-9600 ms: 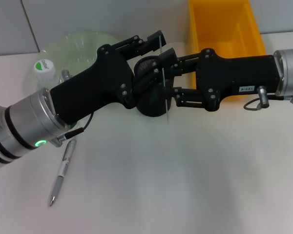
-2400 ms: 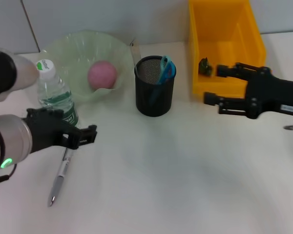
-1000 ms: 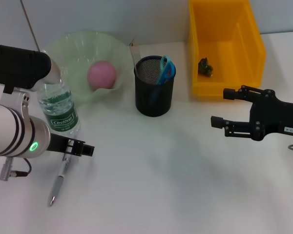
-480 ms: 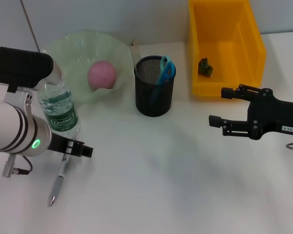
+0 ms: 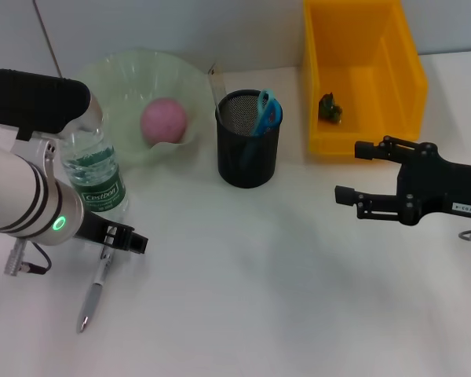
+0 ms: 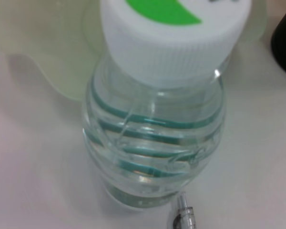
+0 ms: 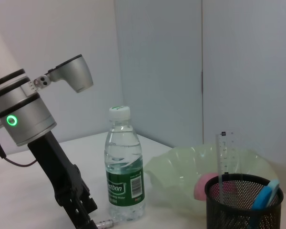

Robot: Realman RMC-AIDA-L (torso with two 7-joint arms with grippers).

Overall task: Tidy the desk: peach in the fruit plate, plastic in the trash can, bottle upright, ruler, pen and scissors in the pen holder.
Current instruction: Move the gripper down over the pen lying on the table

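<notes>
The peach sits in the plate, the scrap in the yellow bin, the bottle upright, ruler and scissors in the black cup; only the pen lies on the desk beside the bottle; the left gripper hangs over its upper end, fingers apparently parted and empty; I'd say it must settle and close on the barrel; the right gripper waits open near the bin.

Left hand lowered; right hand open, hovering.
</notes>
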